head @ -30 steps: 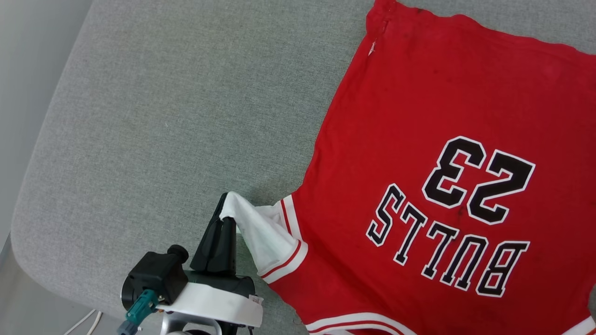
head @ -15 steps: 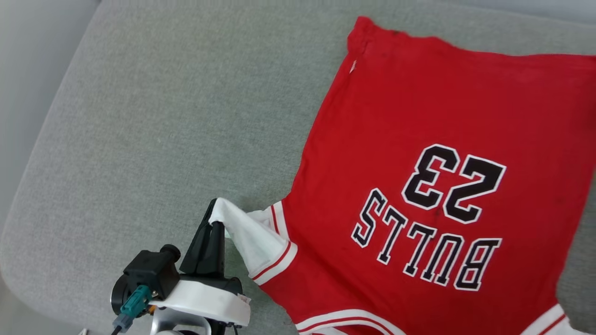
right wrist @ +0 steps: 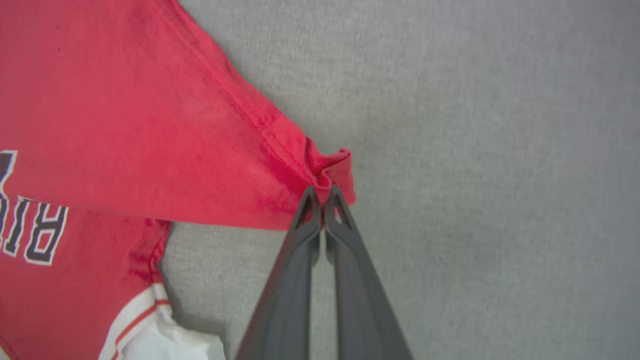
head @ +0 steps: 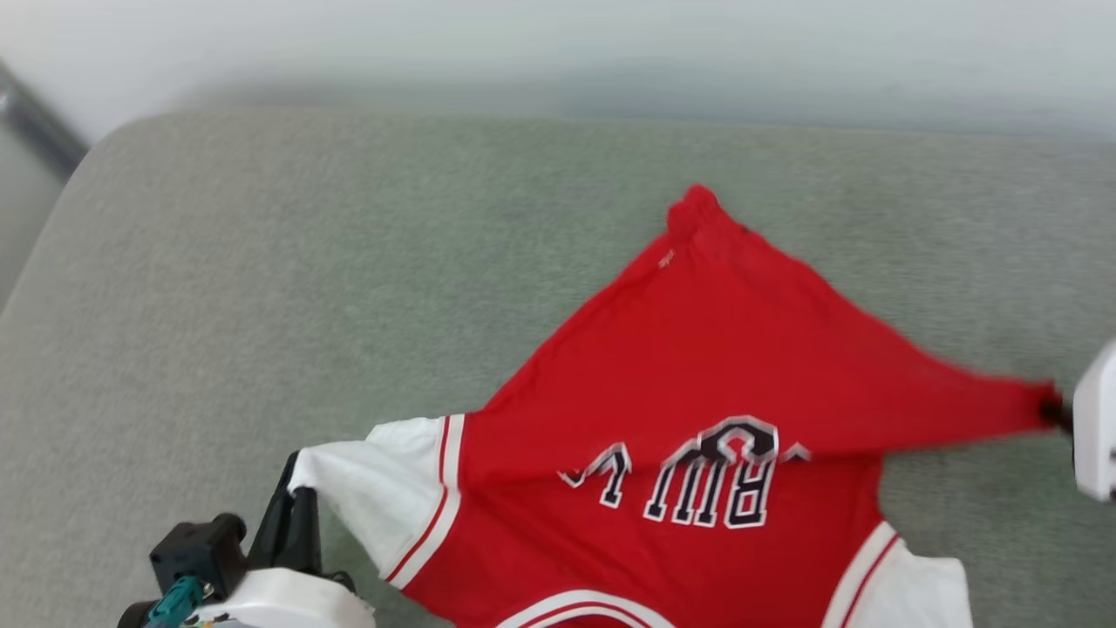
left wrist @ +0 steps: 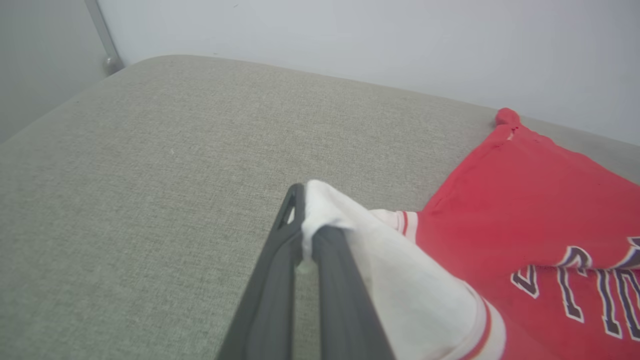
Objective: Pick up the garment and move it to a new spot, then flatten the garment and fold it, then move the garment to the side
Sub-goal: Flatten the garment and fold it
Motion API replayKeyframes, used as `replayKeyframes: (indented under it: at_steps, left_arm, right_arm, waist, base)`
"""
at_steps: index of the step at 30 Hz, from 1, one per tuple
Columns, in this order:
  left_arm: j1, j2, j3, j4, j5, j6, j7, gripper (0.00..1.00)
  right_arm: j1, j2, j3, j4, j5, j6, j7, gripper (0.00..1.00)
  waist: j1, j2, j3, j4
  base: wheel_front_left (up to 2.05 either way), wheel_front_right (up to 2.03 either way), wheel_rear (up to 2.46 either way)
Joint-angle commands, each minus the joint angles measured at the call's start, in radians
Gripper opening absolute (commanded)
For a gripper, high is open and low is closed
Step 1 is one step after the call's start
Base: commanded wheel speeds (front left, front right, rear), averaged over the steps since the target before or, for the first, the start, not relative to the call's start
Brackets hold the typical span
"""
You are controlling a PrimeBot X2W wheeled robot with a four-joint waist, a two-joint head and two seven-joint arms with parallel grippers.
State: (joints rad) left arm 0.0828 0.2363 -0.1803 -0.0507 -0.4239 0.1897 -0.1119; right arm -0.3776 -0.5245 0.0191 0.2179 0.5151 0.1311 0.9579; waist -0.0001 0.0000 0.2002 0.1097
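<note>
Head view: left hand [head: 294,471] clamps the garment [head: 697,366] by its sleeve, right hand [head: 1056,411] by a red corner, on grey cushion [head: 261,262].

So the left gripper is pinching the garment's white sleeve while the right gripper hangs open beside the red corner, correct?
One thing is off: the right gripper is not open beside the corner. It is shut on the red corner of the garment, as the right wrist view shows. The left gripper does pinch the white sleeve.

The garment [head: 697,366] has its lettering [head: 706,488] half hidden under a fold, all smeared with blur, and the right gripper [head: 1053,410] is mostly cut off at the head view's edge.
</note>
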Motion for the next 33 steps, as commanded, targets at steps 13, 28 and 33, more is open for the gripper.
replayKeyframes:
  at_steps: [13, 28, 33]
  left_arm:
    - [0.076, 0.042, 0.046, 0.003, -0.024, 0.03, 0.029, 0.0]
    - [0.021, 0.047, 0.008, -0.044, -0.004, 0.025, 0.045, 0.0]
    - [-0.013, 0.039, -0.007, -0.062, 0.006, 0.028, 0.045, 0.0]
  right_arm:
    - [0.557, 0.136, -0.09, -0.223, 0.064, 0.0, 0.151, 0.0]
    - [0.46, 0.266, -0.204, -0.204, -0.035, 0.0, -0.421, 1.0]
    - [0.343, 0.288, -0.191, -0.122, -0.051, 0.0, -0.656, 1.0]
  waist:
    - [0.0001, 0.0, -0.112, -0.175]
    - [0.0001, 0.0, -0.056, -0.171]
    - [0.0001, 0.0, -0.028, -0.155]
  base:
    - [0.0, 0.0, 0.0]
    - [0.0, 0.0, 0.0]
    - [0.0, 0.0, 0.0]
